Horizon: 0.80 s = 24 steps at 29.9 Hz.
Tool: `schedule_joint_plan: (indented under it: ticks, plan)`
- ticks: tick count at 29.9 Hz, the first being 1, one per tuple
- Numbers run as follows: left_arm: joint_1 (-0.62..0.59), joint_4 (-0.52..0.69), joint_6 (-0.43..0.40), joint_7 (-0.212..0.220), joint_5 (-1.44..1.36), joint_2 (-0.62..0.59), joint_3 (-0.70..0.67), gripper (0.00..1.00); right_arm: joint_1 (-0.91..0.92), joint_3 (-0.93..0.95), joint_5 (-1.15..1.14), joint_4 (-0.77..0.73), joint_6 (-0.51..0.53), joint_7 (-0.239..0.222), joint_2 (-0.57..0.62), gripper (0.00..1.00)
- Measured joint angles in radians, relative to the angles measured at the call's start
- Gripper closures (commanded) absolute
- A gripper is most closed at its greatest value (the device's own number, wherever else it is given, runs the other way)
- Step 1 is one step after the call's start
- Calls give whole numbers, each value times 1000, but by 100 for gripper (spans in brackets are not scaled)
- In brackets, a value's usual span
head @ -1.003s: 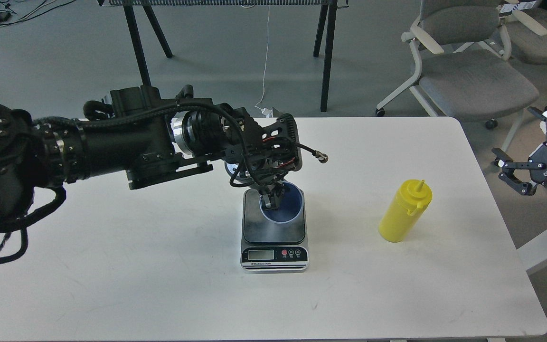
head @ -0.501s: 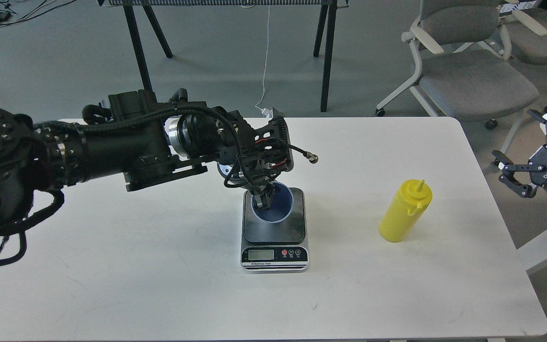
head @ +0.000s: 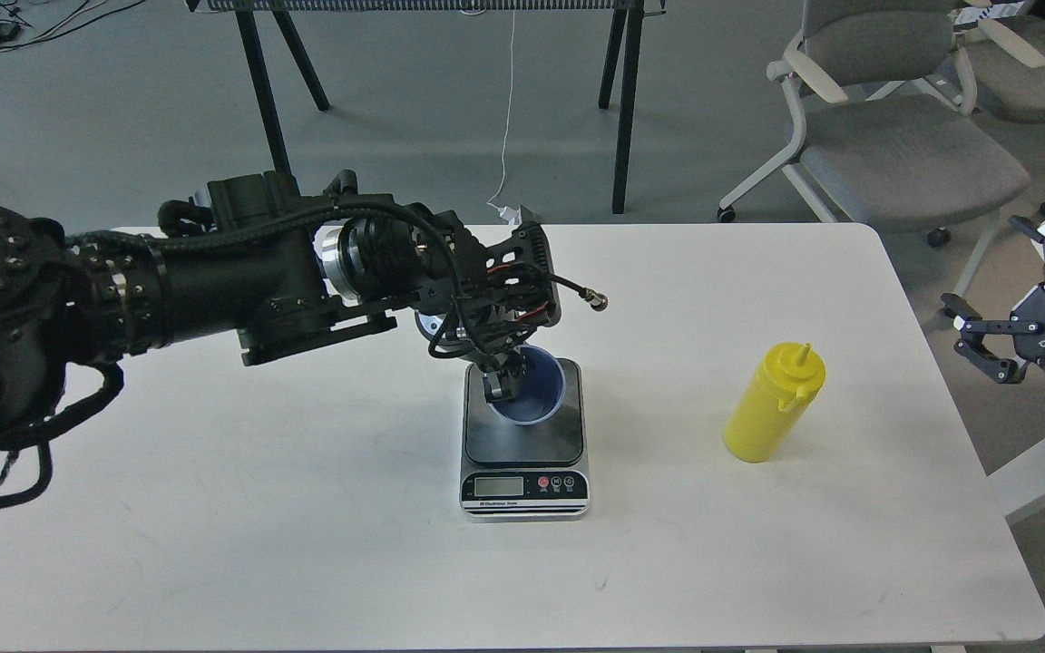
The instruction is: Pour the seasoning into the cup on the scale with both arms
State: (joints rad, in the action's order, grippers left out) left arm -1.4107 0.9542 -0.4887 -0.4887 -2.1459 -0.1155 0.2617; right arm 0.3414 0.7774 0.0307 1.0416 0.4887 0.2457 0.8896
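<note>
Left gripper (head: 502, 385), fingers opening at the rim of the blue cup (head: 530, 390), is releasing it on the scale (head: 524, 440) at centre frame, suggesting placement is finishing, while the right gripper (head: 1021, 304) is hanging open at right, yellow seasoning (head: 772, 404) untouched.

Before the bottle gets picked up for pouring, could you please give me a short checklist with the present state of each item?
1. Cup sits on the scale: ok.
2. Left gripper is clear of the cup: not ok, it is at the rim.
3. Seasoning bottle stands upright on the table: ok.
4. Right gripper is open, apart from the bottle: ok.
5. Bottle cap off: cannot tell.
</note>
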Motion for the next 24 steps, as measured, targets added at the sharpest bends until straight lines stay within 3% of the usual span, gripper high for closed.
schedule_joint_plan:
  ticks: [2, 7, 15, 24]
  plan:
    - [-3, 0, 0, 0, 17, 1, -3, 31, -2, 0, 0, 0, 0, 7, 0, 1]
    - [-6, -27, 0, 0, 39, 5, -4, 25, -7, 0, 0, 0, 0, 14, 0, 1]
    - [-8, -92, 0, 0, 55, 31, -22, 4, -7, 3, 0, 1, 0, 15, 0, 1]
    - [-64, -231, 0, 0, 348, 62, -34, 1, -3, 40, 11, 9, 0, 15, 0, 1]
